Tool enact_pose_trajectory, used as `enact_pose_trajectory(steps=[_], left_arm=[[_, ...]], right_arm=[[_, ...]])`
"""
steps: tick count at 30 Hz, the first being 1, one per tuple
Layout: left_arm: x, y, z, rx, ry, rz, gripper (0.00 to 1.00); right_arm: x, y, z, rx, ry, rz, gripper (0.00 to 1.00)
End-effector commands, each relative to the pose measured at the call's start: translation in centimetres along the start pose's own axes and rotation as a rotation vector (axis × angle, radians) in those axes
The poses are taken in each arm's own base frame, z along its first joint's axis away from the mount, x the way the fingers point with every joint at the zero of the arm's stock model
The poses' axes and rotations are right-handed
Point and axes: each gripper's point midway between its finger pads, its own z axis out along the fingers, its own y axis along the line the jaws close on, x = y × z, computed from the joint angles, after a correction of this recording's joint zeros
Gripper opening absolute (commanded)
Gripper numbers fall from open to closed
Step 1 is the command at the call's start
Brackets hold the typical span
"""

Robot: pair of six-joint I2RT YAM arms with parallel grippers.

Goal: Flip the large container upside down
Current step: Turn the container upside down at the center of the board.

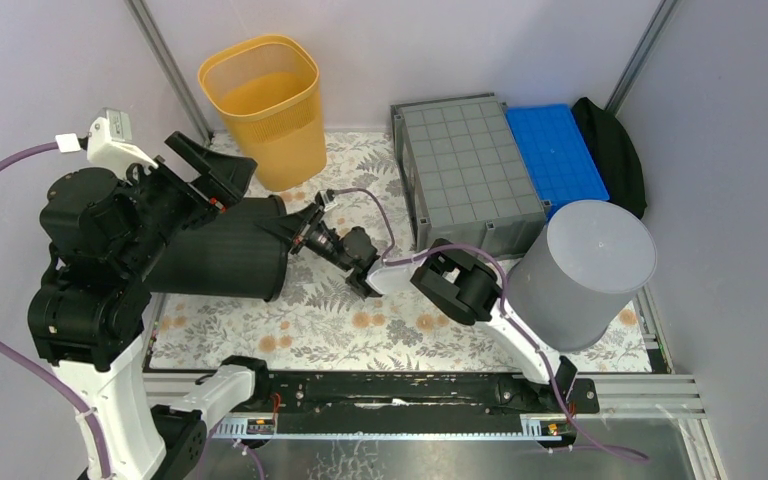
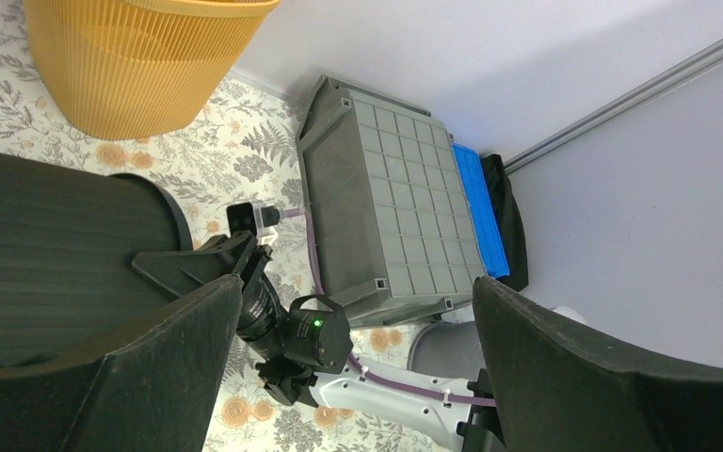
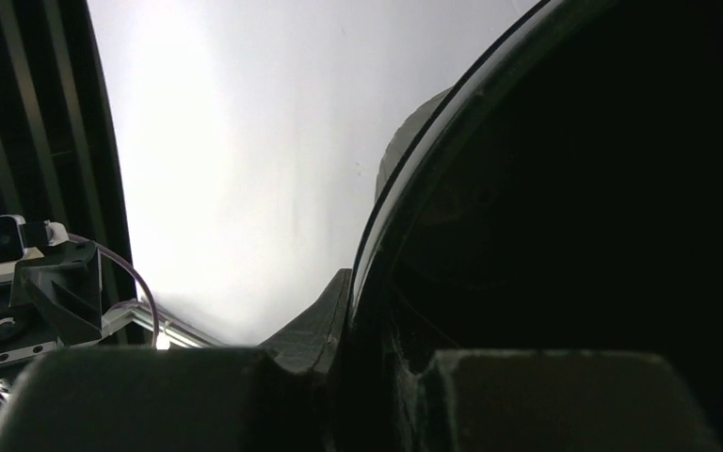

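**Right of the yellow wastebasket, the crate sits grid-up**

Seen from above, to the right of the yellow wastebasket [image 1: 280,140], the crate rests on the desk [image 1: 360,330] with its square-gridded underside facing up and its rim down. I judge the large container's flip to be still under way. Past the crate from the wastebasket lies a blue ribbed tray [image 1: 560,155], and a black shape behind the tray is too cut off to name. Farther right of the wastebasket and nearer the arms, a light-grey bucket [image 1: 585,270] stands inverted. Just in front of the wastebasket the large container, a black ribbed bin [image 1: 225,250], lies on its side. The right end effector [image 1: 298,225] sits at the rim end of the bin. The left end effector [image 1: 210,165] hovers between bin and wastebasket, released and empty, perhaps placed to steady the bin.

From the left wrist, the spread jaws frame nothing. The crate's grid shows plainly beyond them, though its far wall and rim are hidden.

From the right wrist, the bin is dark beside a bright white wall. The bin's rim runs up between the fingers [image 3: 132,395], but I cannot tell whether they pinch it. Neither the crate nor the wastebasket shows in this view.
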Motion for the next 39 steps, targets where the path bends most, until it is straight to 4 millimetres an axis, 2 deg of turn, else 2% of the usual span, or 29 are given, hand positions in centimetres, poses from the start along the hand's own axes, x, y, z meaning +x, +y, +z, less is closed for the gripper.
enact_pose_trajectory(steps=[1,6,11,12,13,15,18,25,30,39], left_arm=[[0.3,-0.2,0.1,0.021,0.008,0.013,1.0],[0.5,-0.1,0.4,0.02,0.013,0.01,1.0],[0.5,-0.1,0.4,0.02,0.012,0.014,1.0],[0.5,0.0,0.4,0.018,0.012,0.014,1.0],[0.5,0.0,0.5,0.016,0.012,0.014,1.0],[0.7,0.1,0.5,0.017,0.015,0.014,1.0],[0.9,0.2,0.7,0.018,0.02,0.009,1.0],[1.2,0.4,1.0,0.017,0.025,0.005,1.0],[1.6,0.8,1.2,0.006,0.033,0.011,1.0],[3.5,2.5,2.8,-0.026,0.072,0.008,1.0]], right_arm=[[1.2,9.9,0.9,-0.36,0.012,0.018,0.0],[1.2,8.9,1.8,-0.403,0.013,0.057,0.0],[0.9,5.6,0.9,-0.324,-0.007,0.063,0.01],[0.8,5.1,0.6,-0.295,-0.016,0.042,0.07],[0.6,4.2,-0.2,-0.253,-0.028,0.034,0.15],[0.4,3.0,-1.5,-0.182,-0.047,0.001,0.21],[0.0,1.8,-3.7,-0.092,-0.083,-0.041,0.36],[-0.2,1.0,-7.5,0.029,-0.111,-0.111,0.47],[-0.4,0.2,-10.8,0.121,-0.136,-0.145,0.48],[-1.0,-0.4,-16.3,0.25,-0.18,-0.2,0.43]])
